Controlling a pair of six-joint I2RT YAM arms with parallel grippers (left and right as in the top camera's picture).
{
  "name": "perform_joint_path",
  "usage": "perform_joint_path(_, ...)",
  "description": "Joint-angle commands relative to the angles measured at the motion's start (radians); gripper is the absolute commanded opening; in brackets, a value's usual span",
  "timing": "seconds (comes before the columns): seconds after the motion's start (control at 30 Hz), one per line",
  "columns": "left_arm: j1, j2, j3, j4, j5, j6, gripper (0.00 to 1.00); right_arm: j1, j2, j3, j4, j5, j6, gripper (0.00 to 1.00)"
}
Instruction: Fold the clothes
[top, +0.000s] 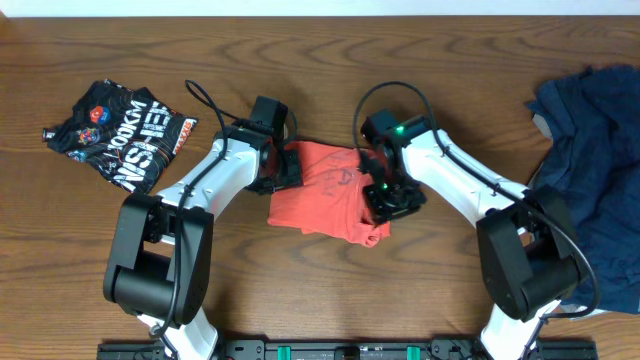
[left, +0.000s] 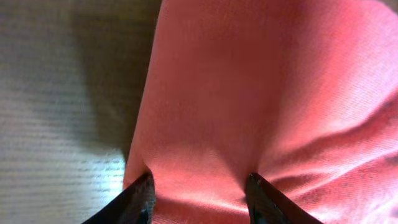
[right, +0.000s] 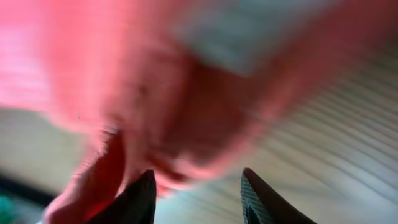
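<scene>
1. The red shirt (top: 325, 190) lies in a folded bundle in the middle of the table (top: 300, 300). Wood shows all round it.
2. The black shirt (top: 120, 130) is far to its left. The navy pile (top: 600, 150) is far to its right.
3. Its long side runs left to right, a bit tilted.
4. The left gripper (top: 290, 165) is part open at its left edge.
5. The right gripper (top: 385, 200) is at its right edge, too blurry to tell if it pinches.
</scene>
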Motion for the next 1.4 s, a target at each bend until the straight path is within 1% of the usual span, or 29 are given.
perform_joint_path(0.0, -0.002, 0.012, -0.01, -0.034, -0.009, 0.009, 0.49, -0.05, 0.01, -0.004, -0.013, 0.275, 0.171, 0.38)
perform_joint_path(0.03, -0.002, 0.012, -0.01, -0.047, -0.009, 0.009, 0.49, -0.066, 0.01, -0.004, -0.015, 0.286, 0.198, 0.35)
perform_joint_path(0.13, -0.002, 0.012, -0.01, -0.087, -0.008, 0.009, 0.49, -0.114, 0.008, -0.004, -0.015, 0.286, 0.25, 0.33)
perform_joint_path(0.2, -0.002, 0.012, -0.01, -0.129, -0.008, 0.009, 0.49, -0.148, 0.004, -0.004, -0.014, 0.263, 0.254, 0.32)
perform_joint_path(0.27, -0.002, 0.012, -0.01, -0.198, -0.008, -0.015, 0.49, -0.166, -0.003, -0.003, -0.011, 0.229, 0.231, 0.32)
perform_joint_path(0.37, -0.002, 0.008, -0.01, -0.337, 0.019, -0.044, 0.48, -0.172, -0.028, -0.002, 0.009, 0.124, 0.157, 0.33)
perform_joint_path(0.43, -0.001, -0.012, -0.01, -0.388, 0.003, -0.043, 0.48, -0.171, -0.055, -0.002, 0.033, 0.046, 0.119, 0.33)
perform_joint_path(0.47, 0.002, -0.029, -0.008, -0.389, -0.015, -0.044, 0.48, -0.171, -0.068, -0.002, 0.046, 0.011, 0.108, 0.33)
perform_joint_path(0.53, 0.011, -0.074, 0.009, -0.38, -0.069, -0.044, 0.48, -0.172, -0.098, -0.002, 0.078, -0.089, 0.068, 0.34)
perform_joint_path(0.6, 0.021, -0.123, 0.031, -0.337, -0.124, -0.043, 0.49, -0.166, -0.123, -0.002, 0.113, -0.22, 0.008, 0.34)
perform_joint_path(0.67, 0.028, -0.175, 0.037, -0.242, -0.163, -0.041, 0.55, -0.155, -0.138, -0.002, 0.147, -0.359, -0.051, 0.35)
perform_joint_path(0.73, 0.029, -0.208, 0.037, -0.126, -0.174, -0.011, 0.56, -0.135, -0.142, -0.002, 0.171, -0.461, -0.092, 0.37)
perform_joint_path(0.77, 0.029, -0.214, 0.037, -0.075, -0.174, 0.011, 0.56, -0.126, -0.141, -0.003, 0.173, -0.481, -0.102, 0.4)
perform_joint_path(0.8, 0.027, -0.214, 0.037, -0.032, -0.174, 0.026, 0.56, -0.113, -0.141, -0.003, 0.173, -0.483, -0.105, 0.42)
perform_joint_path(0.87, 0.026, -0.2, 0.036, 0.04, -0.173, 0.052, 0.56, -0.084, -0.14, -0.004, 0.172, -0.479, -0.135, 0.43)
perform_joint_path(1.0, 0.026, -0.142, 0.036, 0.106, -0.148, 0.122, 0.56, -0.023, -0.139, -0.006, 0.176, -0.45, -0.153, 0.43)
perform_joint_path(1.03, 0.026, -0.125, 0.036, 0.106, -0.136, 0.138, 0.56, -0.011, -0.139, -0.007, 0.176, -0.436, -0.152, 0.43)
perform_joint_path(1.17, 0.026, -0.052, 0.036, 0.082, -0.132, 0.141, 0.56, 0.027, -0.139, -0.023, 0.178, -0.373, -0.121, 0.44)
perform_joint_path(1.2, 0.026, -0.035, 0.036, 0.067, -0.132, 0.141, 0.56, 0.033, -0.139, -0.031, 0.178, -0.358, -0.109, 0.47)
perform_joint_path(1.27, 0.026, -0.007, 0.034, 0.045, -0.132, 0.141, 0.56, 0.04, -0.139, -0.055, 0.182, -0.356, -0.107, 0.5)
perform_joint_path(1.37, 0.026, 0.026, 0.033, 0.003, -0.132, 0.141, 0.56, 0.041, -0.139, -0.102, 0.199, -0.355, -0.107, 0.5)
